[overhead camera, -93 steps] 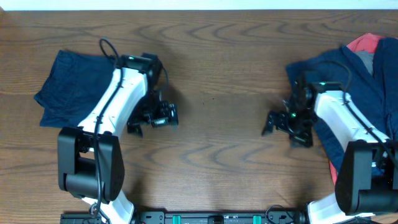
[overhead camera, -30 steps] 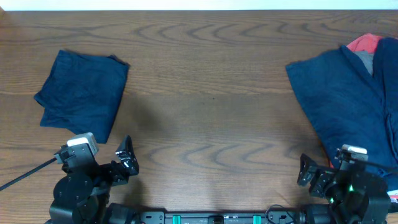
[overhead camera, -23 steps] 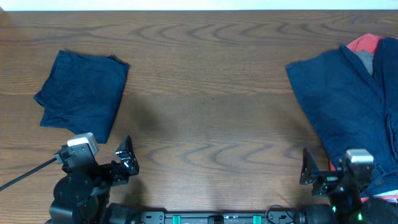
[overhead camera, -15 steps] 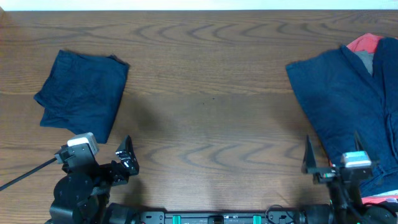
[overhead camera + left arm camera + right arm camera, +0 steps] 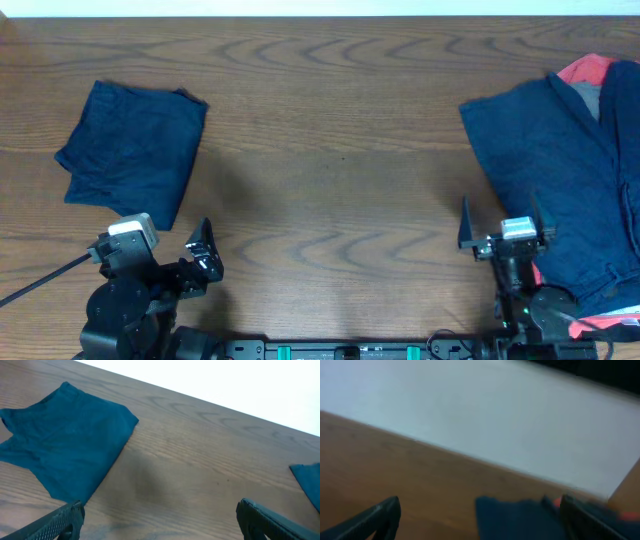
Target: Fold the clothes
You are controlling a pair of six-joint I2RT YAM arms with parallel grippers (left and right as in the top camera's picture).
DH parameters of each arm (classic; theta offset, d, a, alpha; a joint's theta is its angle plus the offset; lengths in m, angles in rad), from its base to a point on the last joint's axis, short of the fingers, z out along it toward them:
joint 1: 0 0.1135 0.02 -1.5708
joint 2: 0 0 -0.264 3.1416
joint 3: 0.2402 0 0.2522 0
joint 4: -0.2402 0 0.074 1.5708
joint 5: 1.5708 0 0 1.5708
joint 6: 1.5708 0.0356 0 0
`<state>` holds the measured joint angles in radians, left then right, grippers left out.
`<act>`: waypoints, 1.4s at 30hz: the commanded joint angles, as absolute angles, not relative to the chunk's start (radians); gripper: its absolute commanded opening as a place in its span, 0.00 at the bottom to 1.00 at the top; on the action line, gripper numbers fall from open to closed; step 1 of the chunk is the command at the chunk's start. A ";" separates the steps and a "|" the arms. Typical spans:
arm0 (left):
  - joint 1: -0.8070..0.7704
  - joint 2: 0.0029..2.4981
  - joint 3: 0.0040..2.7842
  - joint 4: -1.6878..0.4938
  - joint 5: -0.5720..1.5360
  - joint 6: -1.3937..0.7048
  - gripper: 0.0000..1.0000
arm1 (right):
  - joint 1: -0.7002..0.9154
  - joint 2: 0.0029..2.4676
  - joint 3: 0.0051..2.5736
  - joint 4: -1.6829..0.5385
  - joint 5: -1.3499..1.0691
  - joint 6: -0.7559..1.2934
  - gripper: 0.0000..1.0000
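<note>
A folded navy garment (image 5: 132, 150) lies at the table's left; it also shows in the left wrist view (image 5: 60, 460). A pile of unfolded navy clothes (image 5: 560, 165) with a coral-red and grey piece (image 5: 590, 75) lies at the right, blurred in the right wrist view (image 5: 520, 517). My left gripper (image 5: 203, 255) is open and empty at the near left edge, its fingers wide apart in the left wrist view (image 5: 160, 522). My right gripper (image 5: 503, 222) is open and empty, raised near the pile's near-left edge; it also shows in the right wrist view (image 5: 480, 515).
The brown wooden table (image 5: 330, 150) runs between the two garments. Its far edge meets a white wall (image 5: 225, 380). The arm bases and a black rail (image 5: 350, 350) sit along the near edge.
Both arms have pulled back from mid-table to the near edge. In the last half second the right gripper has come down and moved left. The left arm is still.
</note>
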<state>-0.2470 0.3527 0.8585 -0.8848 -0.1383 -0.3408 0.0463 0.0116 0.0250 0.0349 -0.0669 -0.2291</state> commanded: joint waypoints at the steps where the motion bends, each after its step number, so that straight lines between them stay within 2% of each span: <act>1: -0.248 0.351 0.855 -0.881 -0.150 -0.349 0.98 | 0.059 0.005 0.005 0.027 -0.049 -0.117 0.99; 6: -0.248 0.351 0.855 -0.881 -0.150 -0.349 0.98 | 0.059 0.005 0.005 -0.026 -0.049 -0.115 0.99; 8: -0.248 0.351 0.855 -0.881 -0.150 -0.349 0.98 | 0.059 0.005 0.006 -0.078 -0.048 -0.044 0.99; 42: -0.248 0.351 0.855 -0.881 -0.150 -0.349 0.98 | 0.059 0.006 0.006 -0.071 -0.049 -0.035 0.99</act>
<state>-0.2470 0.3527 0.8585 -0.8848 -0.1383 -0.3408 0.0463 0.0116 0.0063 -0.0666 -0.0525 -0.0540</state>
